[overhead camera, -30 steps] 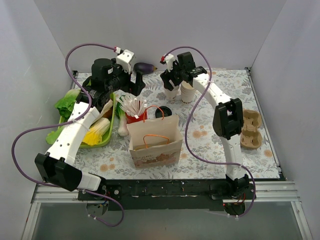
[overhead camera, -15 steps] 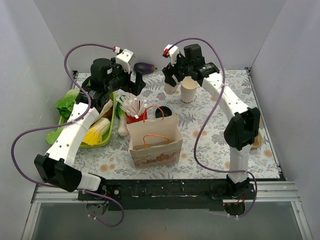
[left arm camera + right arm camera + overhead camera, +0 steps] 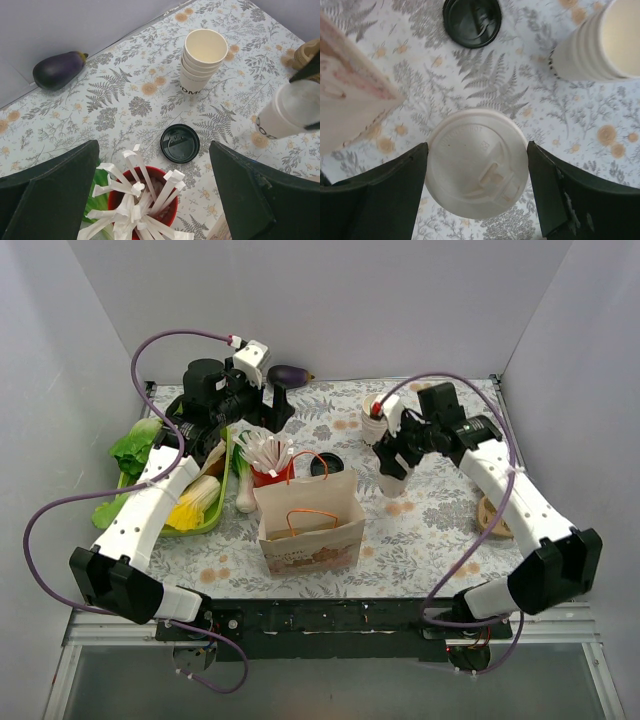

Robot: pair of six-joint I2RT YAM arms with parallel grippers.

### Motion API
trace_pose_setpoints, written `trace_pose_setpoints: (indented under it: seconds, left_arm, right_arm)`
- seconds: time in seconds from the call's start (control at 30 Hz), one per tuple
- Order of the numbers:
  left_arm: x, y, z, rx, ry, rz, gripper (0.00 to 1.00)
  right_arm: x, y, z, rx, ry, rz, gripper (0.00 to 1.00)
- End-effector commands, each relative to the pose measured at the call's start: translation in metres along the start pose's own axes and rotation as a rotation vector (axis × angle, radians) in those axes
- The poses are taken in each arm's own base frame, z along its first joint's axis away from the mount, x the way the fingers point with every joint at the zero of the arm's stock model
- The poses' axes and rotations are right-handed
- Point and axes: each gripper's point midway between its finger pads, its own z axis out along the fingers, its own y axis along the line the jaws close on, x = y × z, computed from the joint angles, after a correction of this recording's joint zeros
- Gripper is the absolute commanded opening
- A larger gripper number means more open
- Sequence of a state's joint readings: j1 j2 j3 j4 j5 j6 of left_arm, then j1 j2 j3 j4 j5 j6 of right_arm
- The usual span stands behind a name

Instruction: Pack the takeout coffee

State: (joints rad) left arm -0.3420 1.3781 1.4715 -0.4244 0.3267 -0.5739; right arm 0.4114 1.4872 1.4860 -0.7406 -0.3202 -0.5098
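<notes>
Takeout coffee gripped, right jaws | eggplant: left wrist, not right

Partial dark lettering low on the side of the stack of paper cups: roughly "DMC", remainder hidden by curvature. Letters "OD" legible on the wall of the takeout coffee, rest cut off. Embossed ring text on white lid: illegible. Print on paper bag: too small to read.

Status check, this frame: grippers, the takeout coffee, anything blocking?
Left gripper open, empty, above red cup of white straws. Right gripper shut on cream paper cup with white plastic lid, beside printed paper bag, not yet in. Nothing seen blocking.
</notes>
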Motion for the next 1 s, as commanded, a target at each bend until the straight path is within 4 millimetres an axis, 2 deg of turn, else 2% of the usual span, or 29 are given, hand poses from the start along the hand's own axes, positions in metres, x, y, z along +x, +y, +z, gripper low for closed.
trace_pose_setpoints:
  seconds: [0.0, 0.03, 0.1, 0.13, 0.17, 0.3, 0.37, 0.5, 0.7, 0.97]
  left_arm:
    - [-0.012, -0.004, -0.008, 0.018, -0.04, 0.002, 0.94]
    - [-0.013, -0.006, -0.008, 0.024, -0.042, 0.003, 0.93]
    - [-0.014, -0.006, -0.007, 0.027, -0.041, 0.004, 0.93]
    - [-0.014, -0.006, -0.007, 0.03, -0.041, 0.004, 0.93]
    - [-0.014, -0.006, -0.007, 0.03, -0.042, 0.004, 0.94]
    - [-0.012, -0.008, -0.008, 0.035, -0.037, -0.001, 0.93]
    - [-0.012, -0.008, -0.008, 0.034, -0.037, -0.002, 0.93]
    - [-0.009, -0.009, -0.011, 0.032, -0.029, -0.003, 0.93]
    - [-0.003, -0.009, -0.012, 0.031, -0.019, -0.004, 0.93]
    - [-0.002, -0.01, -0.013, 0.033, -0.015, -0.004, 0.94]
  right_arm:
    - [0.041, 0.041, -0.022, -0.093, 0.018, -0.134, 0.49]
    - [0.061, 0.049, -0.017, -0.122, 0.054, -0.159, 0.49]
    - [0.076, 0.061, -0.022, -0.165, 0.076, -0.203, 0.49]
    - [0.09, 0.07, -0.02, -0.204, 0.098, -0.216, 0.5]
    - [0.101, 0.078, -0.023, -0.253, 0.113, -0.288, 0.5]
    - [0.116, 0.107, -0.034, -0.383, 0.045, -0.498, 0.5]
    - [0.126, 0.113, -0.034, -0.413, 0.025, -0.6, 0.52]
    - [0.139, 0.123, -0.037, -0.452, 0.012, -0.711, 0.54]
    - [0.146, 0.129, -0.034, -0.507, 0.006, -0.744, 0.57]
    - [0.149, 0.127, -0.031, -0.512, 0.006, -0.761, 0.73]
